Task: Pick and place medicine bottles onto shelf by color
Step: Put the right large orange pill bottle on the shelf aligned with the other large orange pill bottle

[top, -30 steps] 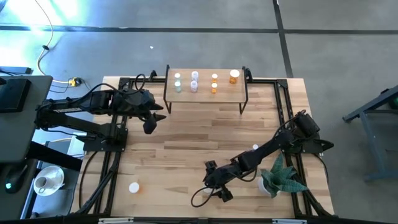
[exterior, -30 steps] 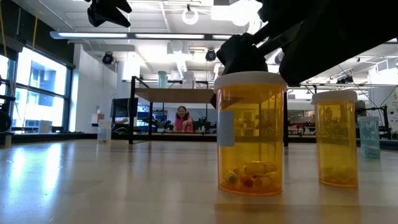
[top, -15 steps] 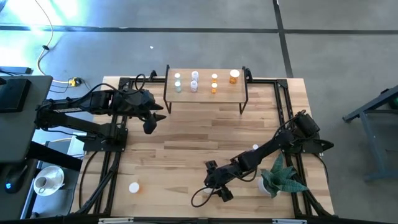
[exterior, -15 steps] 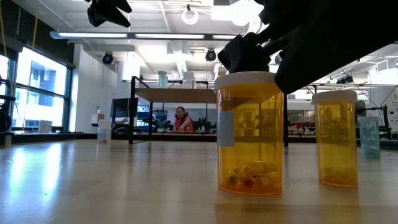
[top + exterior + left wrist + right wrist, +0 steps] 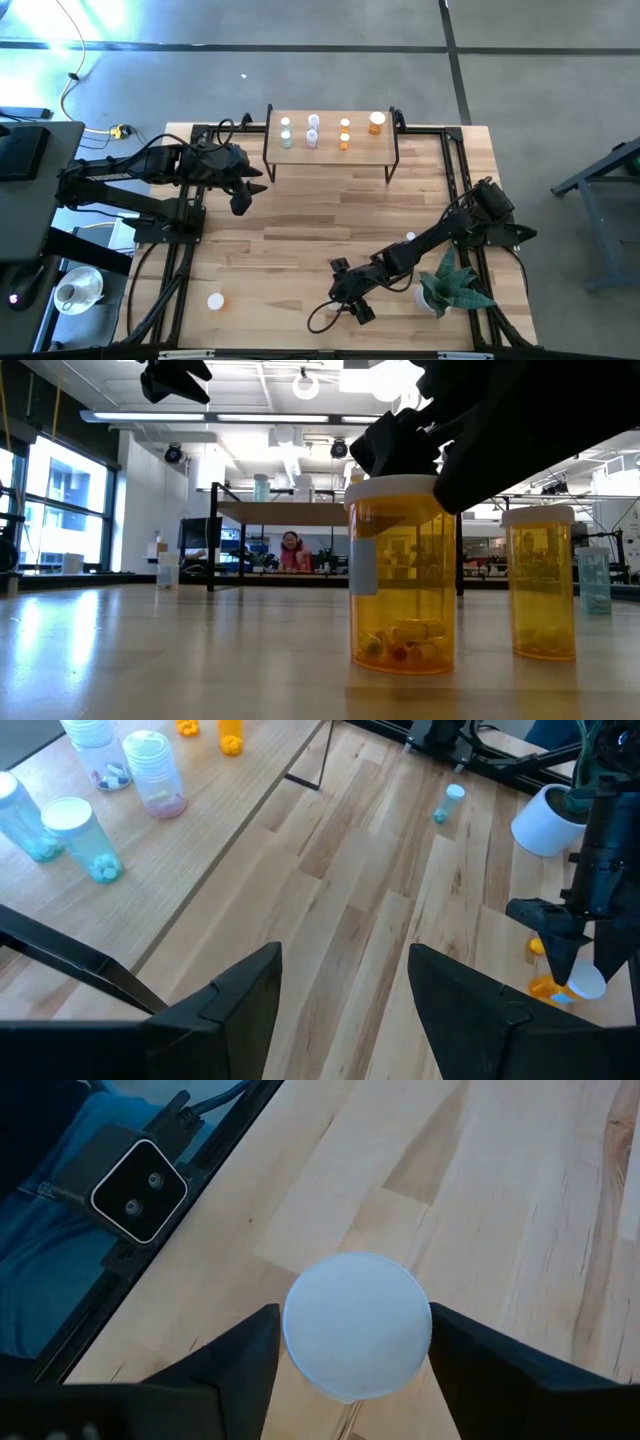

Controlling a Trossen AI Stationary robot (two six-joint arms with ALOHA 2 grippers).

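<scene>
A: Entry, right pincer point(image 5: 357, 1342). Over the last second its jaws have narrowed. They now stand just outside the white cap of the orange medicine bottle point(image 5: 400, 580), one finger point(image 5: 240, 1365) on each side. They are still apart, and no firm hold shows yet.

B: Any change in the low view?

A: Yes. The dark finger on the cap's right side now reaches lower over the rim than it did. The bottle has not shifted on the worktop point(image 5: 300, 230). The high view looks the same as before.

B: What does that mean for the task?

A: Judged: the grasp is in progress and nothing is lifted. This bottle is at the front edge of the worktop, well apart from the shelf point(image 5: 330, 155) at the back. The carry is all still to come.

B: Which way does the bottle point?

A: It stands upright with its base flat on the wood and its cap up, so the long axis is vertical. The right wrist camera looks straight down on the round cap. Pills lie at the bottom. A second orange bottle point(image 5: 540, 585) stands near it, also upright.

B: Where should it go?

A: The shelf holds pale bottles towards its left end and orange ones point(image 5: 376, 122) at its right end. The orange end looks like the place.

B: And the left pincer point(image 5: 240, 200)?

A: It waits with its jaws released, empty, above the worktop near the shelf's left end.
</scene>
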